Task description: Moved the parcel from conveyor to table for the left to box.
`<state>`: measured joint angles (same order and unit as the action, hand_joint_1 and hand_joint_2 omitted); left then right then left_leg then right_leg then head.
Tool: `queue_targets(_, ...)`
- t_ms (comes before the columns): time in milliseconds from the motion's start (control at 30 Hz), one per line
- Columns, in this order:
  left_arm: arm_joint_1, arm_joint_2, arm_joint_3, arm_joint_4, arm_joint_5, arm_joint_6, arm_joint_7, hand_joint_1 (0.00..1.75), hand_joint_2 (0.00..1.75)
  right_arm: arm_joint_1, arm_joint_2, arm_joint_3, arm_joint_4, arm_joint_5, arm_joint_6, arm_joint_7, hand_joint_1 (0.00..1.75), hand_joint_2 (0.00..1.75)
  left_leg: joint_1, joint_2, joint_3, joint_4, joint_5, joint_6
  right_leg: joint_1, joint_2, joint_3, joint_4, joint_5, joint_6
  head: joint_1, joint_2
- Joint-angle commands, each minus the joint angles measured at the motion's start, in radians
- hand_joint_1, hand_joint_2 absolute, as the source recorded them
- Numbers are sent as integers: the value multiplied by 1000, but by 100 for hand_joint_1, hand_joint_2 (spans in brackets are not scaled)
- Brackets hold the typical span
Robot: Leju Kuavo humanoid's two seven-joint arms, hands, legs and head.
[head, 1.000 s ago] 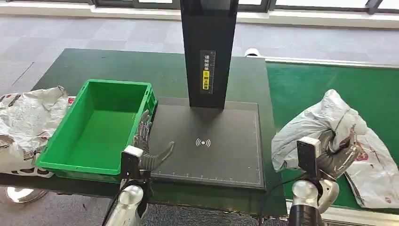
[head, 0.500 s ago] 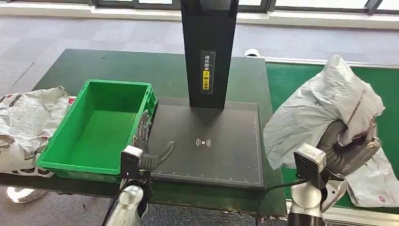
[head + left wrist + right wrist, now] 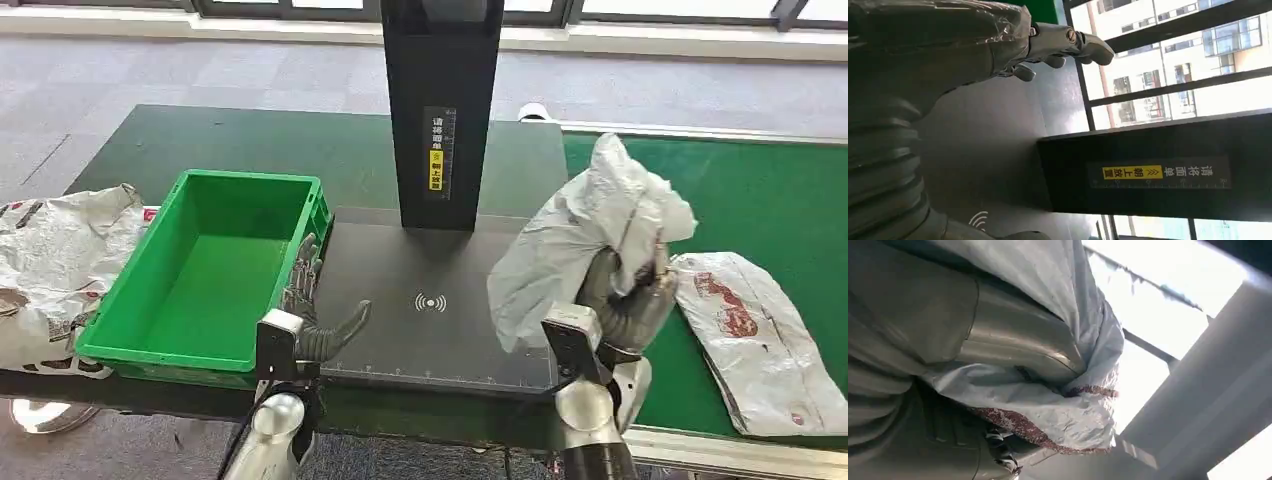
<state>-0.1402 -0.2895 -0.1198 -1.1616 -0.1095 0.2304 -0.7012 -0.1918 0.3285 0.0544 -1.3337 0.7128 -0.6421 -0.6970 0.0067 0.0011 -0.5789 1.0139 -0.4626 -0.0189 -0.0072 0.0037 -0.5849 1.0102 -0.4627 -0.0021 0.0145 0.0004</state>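
Observation:
My right hand (image 3: 625, 295) grips a crumpled grey plastic parcel (image 3: 580, 235) and holds it in the air over the right edge of the black scanner pad (image 3: 430, 300). In the right wrist view the same parcel (image 3: 1068, 365) wraps around my right hand (image 3: 948, 340). My left hand (image 3: 315, 315) hovers with fingers spread over the pad's left edge, beside the green box (image 3: 215, 270). The left wrist view shows that left hand (image 3: 998, 45) holding nothing. A second parcel (image 3: 765, 335) lies flat on the green conveyor (image 3: 760, 190).
A black scanner post (image 3: 440, 110) stands at the back of the pad. More grey bags (image 3: 55, 265) are heaped at the table's left end. The dark green table (image 3: 260, 140) stretches behind the box.
My right hand has lifted the parcel off the conveyor and carried it left, over the pad's right edge. The second parcel beneath now lies uncovered. My left hand has stayed put.

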Motion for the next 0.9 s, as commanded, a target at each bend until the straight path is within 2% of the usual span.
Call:
queue_targets(33, -28, -31, -21, 79, -2, -18, 3, 0, 175, -285, -26, 107, 781, -146, 24, -1, 175, 175, 1, 4, 6, -5, 1, 1, 1, 4, 5, -6, 3, 0, 0, 0)
queue_targets(133, -46, -40, -29, 113, 0, -32, 3, 0, 175, -292, -20, 116, 865, -137, 38, -1, 175, 175, 0, -1, 3, -2, 2, 0, 1, -1, 4, -3, 1, 1, 0, 0)
queue_targets(300, -55, -45, -38, 128, 1, -32, 3, 0, 175, -288, -11, 129, 897, -135, 80, -1, 175, 175, -1, -3, 2, -1, 2, 0, 0, -2, 2, -1, 0, 0, 0, 0)
queue_targets(433, -61, -42, -40, 135, 6, -30, 3, 0, 175, -299, -9, 134, 939, -132, 176, 11, 175, 175, 0, -3, 2, -1, 1, 0, 0, -2, 3, -2, 0, 0, 0, 0)
queue_targets(500, -63, -38, -45, 137, 2, -30, 3, 0, 175, -312, -15, 167, 971, -87, 239, 68, 175, 175, 0, -3, 1, -1, 2, 0, 0, -3, 2, -2, 1, 0, 0, 0)
queue_targets(533, -64, -36, -43, 132, 7, -33, 3, 0, 175, -314, -14, 180, 980, -75, 279, 67, 113, 175, 0, -3, 2, -2, 2, 0, 0, -2, 3, -3, 1, 0, 0, 0)
queue_targets(567, -63, -36, -42, 129, 10, -35, 3, 0, 175, -313, -14, 188, 983, -64, 286, 68, 23, 175, 0, -3, 0, 0, 2, 0, 1, -2, 1, -1, 1, 0, 0, 0)
queue_targets(600, -63, -34, -44, 134, 4, -35, 3, 0, 175, -310, -11, 199, 987, -47, 296, 79, 0, 175, 0, -3, 1, -1, 2, 0, 0, -2, 1, -2, 1, 0, 0, 0)
queue_targets(833, -55, -35, -41, 117, 9, -27, 3, 0, 175, -302, -7, 189, 974, -40, 285, 81, 0, 175, 0, -1, 2, 0, 2, -1, 1, -1, 1, -1, 1, -1, 0, 0)
queue_targets(867, -47, -33, -40, 114, 4, -17, 3, 0, 175, -295, -2, 161, 951, -62, 250, 46, 0, 0, 0, -1, 3, -1, 2, -1, 2, -2, 2, -2, 2, -1, 0, 0)
queue_targets(900, -45, -32, -41, 112, 3, -16, 3, 0, 175, -296, -2, 159, 950, -62, 252, 44, 0, 0, 0, 0, 2, 0, 2, -1, 2, -1, 0, -1, 2, -2, 0, 0)
